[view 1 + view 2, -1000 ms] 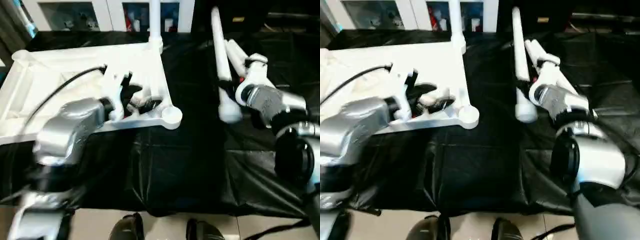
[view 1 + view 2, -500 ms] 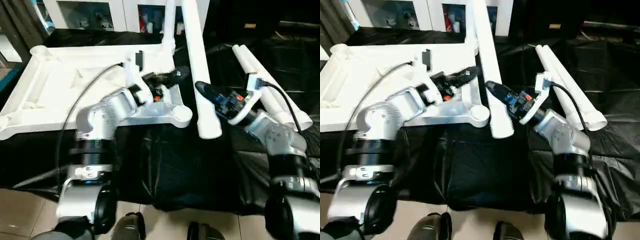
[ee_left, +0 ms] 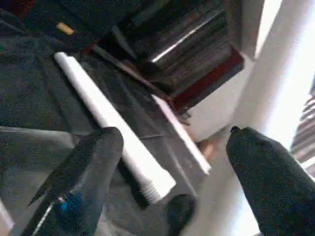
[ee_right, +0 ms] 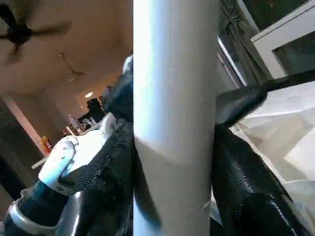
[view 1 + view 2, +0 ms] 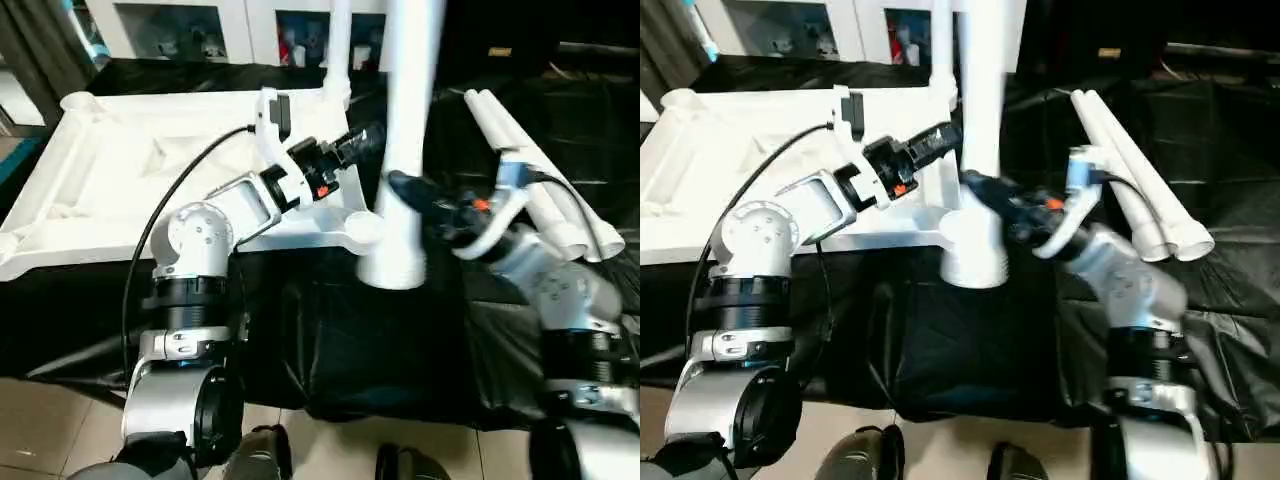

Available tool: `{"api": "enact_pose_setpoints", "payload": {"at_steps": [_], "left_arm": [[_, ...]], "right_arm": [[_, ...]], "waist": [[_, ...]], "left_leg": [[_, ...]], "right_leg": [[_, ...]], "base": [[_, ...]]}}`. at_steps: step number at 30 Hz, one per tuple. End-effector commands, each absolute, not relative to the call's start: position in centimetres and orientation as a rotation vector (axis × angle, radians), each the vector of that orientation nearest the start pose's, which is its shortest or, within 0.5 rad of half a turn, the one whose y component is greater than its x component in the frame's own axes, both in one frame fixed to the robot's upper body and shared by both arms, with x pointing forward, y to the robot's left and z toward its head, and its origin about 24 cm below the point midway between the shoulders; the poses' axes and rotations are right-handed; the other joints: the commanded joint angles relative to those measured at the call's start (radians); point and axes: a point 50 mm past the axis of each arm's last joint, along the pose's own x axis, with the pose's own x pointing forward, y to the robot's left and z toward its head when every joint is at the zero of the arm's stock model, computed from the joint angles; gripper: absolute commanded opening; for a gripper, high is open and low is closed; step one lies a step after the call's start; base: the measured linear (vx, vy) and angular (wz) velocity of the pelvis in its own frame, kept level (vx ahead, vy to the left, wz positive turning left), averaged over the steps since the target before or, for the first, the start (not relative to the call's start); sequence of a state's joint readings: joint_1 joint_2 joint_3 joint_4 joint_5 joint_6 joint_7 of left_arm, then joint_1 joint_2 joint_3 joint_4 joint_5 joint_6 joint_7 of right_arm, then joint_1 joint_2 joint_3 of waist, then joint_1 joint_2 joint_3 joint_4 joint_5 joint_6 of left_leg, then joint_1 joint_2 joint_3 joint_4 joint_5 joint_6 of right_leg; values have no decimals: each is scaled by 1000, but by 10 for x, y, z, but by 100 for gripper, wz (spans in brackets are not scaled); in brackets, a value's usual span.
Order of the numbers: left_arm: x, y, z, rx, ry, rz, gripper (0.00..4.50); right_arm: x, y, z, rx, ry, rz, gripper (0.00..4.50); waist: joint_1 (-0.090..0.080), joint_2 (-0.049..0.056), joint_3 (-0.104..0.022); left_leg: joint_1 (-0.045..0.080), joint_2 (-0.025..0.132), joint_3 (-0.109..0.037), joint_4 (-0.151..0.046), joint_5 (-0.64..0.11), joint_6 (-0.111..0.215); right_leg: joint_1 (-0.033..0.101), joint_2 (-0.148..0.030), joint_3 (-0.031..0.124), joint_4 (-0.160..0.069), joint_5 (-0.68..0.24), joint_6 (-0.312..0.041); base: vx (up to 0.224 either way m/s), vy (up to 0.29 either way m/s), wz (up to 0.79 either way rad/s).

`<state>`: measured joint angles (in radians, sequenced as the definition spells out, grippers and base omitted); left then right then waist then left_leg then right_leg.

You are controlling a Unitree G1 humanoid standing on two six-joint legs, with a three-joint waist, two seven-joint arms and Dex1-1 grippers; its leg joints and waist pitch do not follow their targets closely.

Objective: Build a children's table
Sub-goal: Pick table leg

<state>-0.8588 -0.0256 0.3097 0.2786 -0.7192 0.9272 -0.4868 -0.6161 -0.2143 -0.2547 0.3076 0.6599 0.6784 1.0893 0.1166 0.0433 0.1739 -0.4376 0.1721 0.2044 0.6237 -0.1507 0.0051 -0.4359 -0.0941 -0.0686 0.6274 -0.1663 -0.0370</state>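
**A:** Right wrist view first: the right gripper (image 4: 172,162) is clamping the long white tubular plastic leg (image 4: 174,98), one black finger (image 4: 246,162) pressing on each side of the tube. In the head views that leg is standing close to upright, its thick lower end hanging beside the near round corner socket (image 5: 362,228) of the white square moulded plastic table top (image 5: 150,170).

**B:** And the left gripper (image 5: 362,140)?

**A:** It is reaching out over the top's near right corner, just beside the upright leg. Its wrist view is showing two black fingers (image 3: 268,177) spread wide with nothing between them, so it is holding nothing.

**B:** Where is everything else lying?

**A:** The table top is lying ribbed side up on the black plastic sheet (image 5: 340,340). One white leg (image 5: 338,40) is already standing in the far right corner. Two spare white legs (image 5: 530,170) are resting side by side on the sheet, well to the right of the top.

**B:** So how should the robot be seating this one?

**A:** Judging from these views, it should be centring the leg's end over the socket before lowering, keeping the tube plumb so it does not jam on the rim. The free left gripper could be steadying the top's edge, since a downward push might tip or slide it on the slick sheet.

**B:** The risk?

**A:** The grip sits low on a long tube, so the upper part could sway.
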Motion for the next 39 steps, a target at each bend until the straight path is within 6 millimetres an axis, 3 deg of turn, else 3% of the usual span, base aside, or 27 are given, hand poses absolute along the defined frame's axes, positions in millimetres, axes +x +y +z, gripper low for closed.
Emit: {"api": "enact_pose_setpoints", "payload": {"at_steps": [1, 6, 11, 15, 21, 22, 25, 31, 39], "left_arm": [[341, 60, 195, -794, 166, -1073, 362], [338, 63, 195, -808, 153, -1090, 344], [332, 62, 198, -776, 136, -1140, 392], [327, 53, 191, -653, 169, -1158, 422], [341, 47, 179, -547, 206, -950, 422], [344, 48, 180, -566, 193, -910, 395], [350, 54, 184, -601, 150, -809, 388], [355, 63, 183, -625, 137, -683, 314], [358, 69, 175, -607, 149, -574, 252]], "right_arm": [[324, -142, 139, 639, 30, 1185, 181], [325, -142, 141, 635, 21, 1163, 180], [326, -142, 139, 590, 57, 1156, 180], [320, -133, 132, 470, 133, 1197, 180], [325, -120, 121, 268, 210, 1129, 180], [327, -118, 122, 246, 210, 1109, 180], [329, -114, 122, 204, 209, 1081, 180], [331, -103, 122, 168, 193, 1039, 180], [336, -92, 124, 149, 164, 1003, 180]], "waist": [[4, -10, -125], [3, -7, -126], [3, -8, -125], [4, -8, -127], [-2, -13, -127], [-3, -14, -128], [-5, -15, -130], [-7, -11, -130], [-10, -10, -135]], "left_leg": [[41, 53, -37, -71, -137, 68], [43, 55, -37, -73, -146, 59], [41, 54, -38, -74, -153, 50], [41, 56, -39, -74, -132, 54], [41, 55, -37, -74, -155, 34], [43, 55, -37, -75, -160, 30], [41, 54, -37, -72, -154, 36], [39, 52, -37, -70, -144, 60], [43, 53, -37, -71, -160, 48]], "right_leg": [[61, -68, 40, -76, -191, -233], [61, -68, 41, -75, -183, -232], [64, -69, 41, -76, -193, -223], [64, -67, 43, -74, -182, -204], [62, -67, 45, -81, -230, -184], [61, -66, 45, -81, -232, -183], [63, -66, 44, -78, -206, -194], [61, -63, 43, -78, -192, -196], [60, -61, 43, -79, -203, -184]], "base": [[0, 0, 0], [0, 0, 0], [0, 0, 0], [0, 0, 0], [0, 0, 0], [0, 0, 0], [0, 0, 0], [0, 0, 0], [0, 0, 0]]}}
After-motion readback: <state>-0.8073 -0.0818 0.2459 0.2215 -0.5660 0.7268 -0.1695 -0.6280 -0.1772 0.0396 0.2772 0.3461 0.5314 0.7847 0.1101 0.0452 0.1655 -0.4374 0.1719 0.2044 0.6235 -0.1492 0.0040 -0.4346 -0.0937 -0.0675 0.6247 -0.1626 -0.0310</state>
